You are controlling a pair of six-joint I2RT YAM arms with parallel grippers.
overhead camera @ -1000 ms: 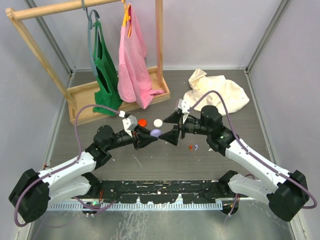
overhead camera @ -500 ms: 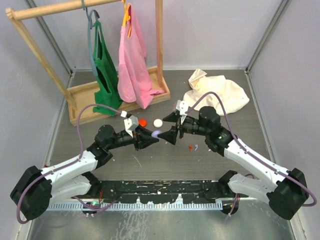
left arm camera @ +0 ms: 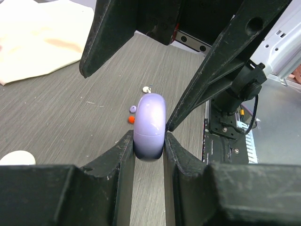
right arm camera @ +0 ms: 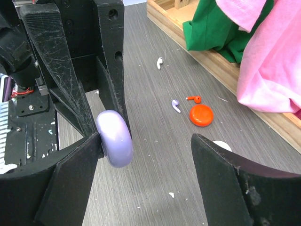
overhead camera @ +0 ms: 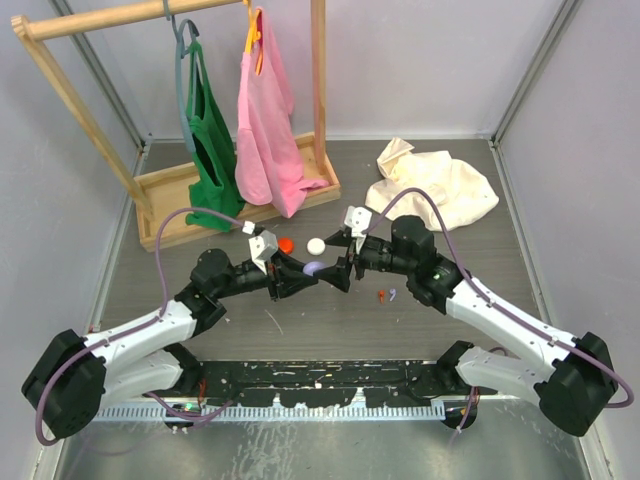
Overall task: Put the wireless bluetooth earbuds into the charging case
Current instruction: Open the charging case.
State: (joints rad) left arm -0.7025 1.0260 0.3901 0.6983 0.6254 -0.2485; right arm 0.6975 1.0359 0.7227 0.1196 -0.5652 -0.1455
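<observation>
My left gripper [left arm camera: 148, 141] is shut on a lilac round charging case [left arm camera: 149, 123], held on edge above the table [overhead camera: 313, 268]. My right gripper [right arm camera: 146, 141] is open and straddles that case [right arm camera: 114, 139]; one finger [right arm camera: 70, 174] touches its side, the other stands well apart. Both grippers meet mid-table, left gripper [overhead camera: 305, 273] facing right gripper [overhead camera: 337, 256]. The wireless bluetooth earbuds lie loose on the table: white earbud [right arm camera: 159, 62], lilac earbud [right arm camera: 175, 105] and red earbud [right arm camera: 194, 99] in one group; a red earbud [overhead camera: 381, 294] and a lilac earbud [overhead camera: 393, 294] lie under the right arm.
A red round case [overhead camera: 285, 243] and a white round case [overhead camera: 316, 245] lie just behind the grippers. A wooden clothes rack [overhead camera: 170, 190] with green and pink garments stands at the back left. A cream cloth [overhead camera: 435, 185] is heaped at the back right.
The right gripper has barely moved; its jaws stand on either side of the lilac case. The left gripper still holds the case, nearly in place.
</observation>
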